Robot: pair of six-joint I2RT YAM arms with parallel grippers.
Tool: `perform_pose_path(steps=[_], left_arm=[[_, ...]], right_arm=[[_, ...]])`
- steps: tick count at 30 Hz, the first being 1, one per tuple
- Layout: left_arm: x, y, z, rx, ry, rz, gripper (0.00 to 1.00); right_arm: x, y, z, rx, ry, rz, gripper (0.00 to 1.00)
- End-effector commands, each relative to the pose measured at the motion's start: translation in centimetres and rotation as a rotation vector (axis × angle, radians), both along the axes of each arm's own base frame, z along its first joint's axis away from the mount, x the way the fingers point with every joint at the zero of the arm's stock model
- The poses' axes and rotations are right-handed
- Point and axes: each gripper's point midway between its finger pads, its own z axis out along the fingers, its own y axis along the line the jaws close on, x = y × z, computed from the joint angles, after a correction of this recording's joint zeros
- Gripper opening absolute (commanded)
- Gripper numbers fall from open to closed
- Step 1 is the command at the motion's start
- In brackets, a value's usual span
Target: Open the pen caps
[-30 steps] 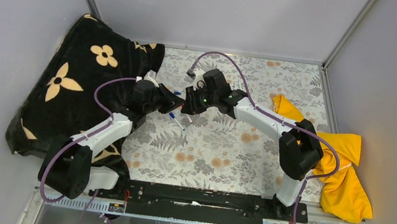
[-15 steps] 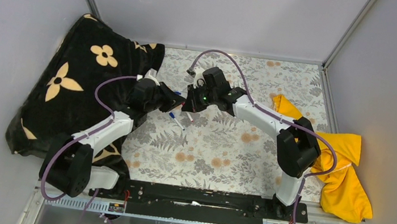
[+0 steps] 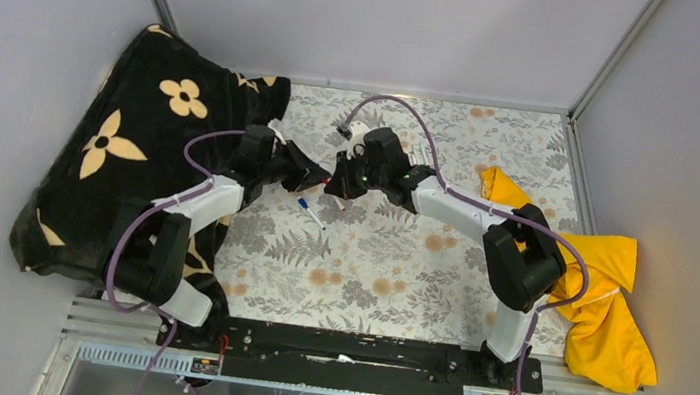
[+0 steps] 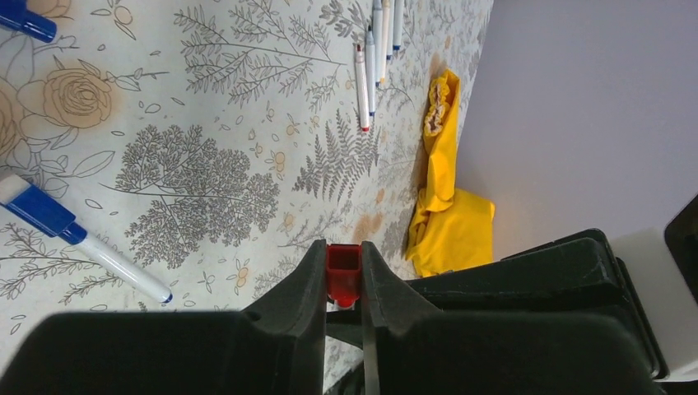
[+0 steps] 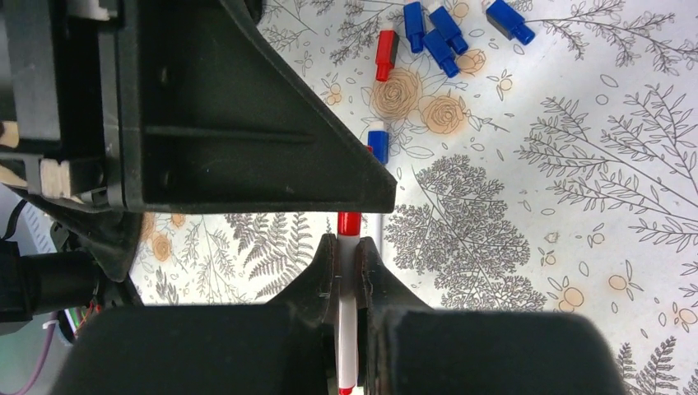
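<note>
My right gripper (image 5: 347,247) is shut on the white barrel of a red pen (image 5: 347,329). The pen's red cap (image 5: 349,222) points at the left gripper (image 5: 247,123). In the left wrist view my left gripper (image 4: 343,251) is shut on that red cap (image 4: 343,274), which still sits on the barrel end. From above, the left gripper (image 3: 313,175) and right gripper (image 3: 336,182) meet tip to tip over the mat. A blue-capped pen (image 4: 74,239) lies below them. Several more pens (image 4: 374,49) lie in a row further off. Loose caps, blue (image 5: 432,33) and red (image 5: 385,45), lie together.
A black flowered blanket (image 3: 129,160) fills the left side under the left arm. A yellow cloth (image 3: 607,290) lies at the right edge. The floral mat (image 3: 387,273) covers the table. Grey walls close in the back and both sides.
My left gripper has moved down a little and still meets the right gripper. The gap between the two is still closed. The left arm's elbow has swung inwards.
</note>
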Motion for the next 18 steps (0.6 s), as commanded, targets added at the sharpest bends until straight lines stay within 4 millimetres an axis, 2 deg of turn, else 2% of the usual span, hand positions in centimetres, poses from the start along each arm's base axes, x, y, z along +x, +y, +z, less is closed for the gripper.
perform_pose_path(steps=[1, 6, 9, 13, 18], left_arm=[[6.4, 8.3, 0.9, 0.134, -0.109, 0.266, 0.0], [7.3, 10.9, 0.1, 0.155, -0.09, 0.3, 0.0], [7.4, 11.5, -0.2, 0.167, -0.084, 0.307, 0.0], [7.5, 13.8, -0.6, 0.182, -0.069, 0.369, 0.0], [7.7, 15.7, -0.7, 0.203, -0.057, 0.424, 0.0]], right_arm=[[-3.4, -3.9, -0.5, -0.076, 0.088, 0.029, 0.0], [-4.5, -4.9, -1.0, -0.084, 0.099, 0.032, 0.0], [-4.6, -5.3, -1.2, -0.083, 0.106, 0.027, 0.0], [-4.9, -5.6, -0.9, -0.082, 0.106, 0.031, 0.0], [-5.4, -6.0, -0.8, -0.077, 0.11, 0.029, 0.0]])
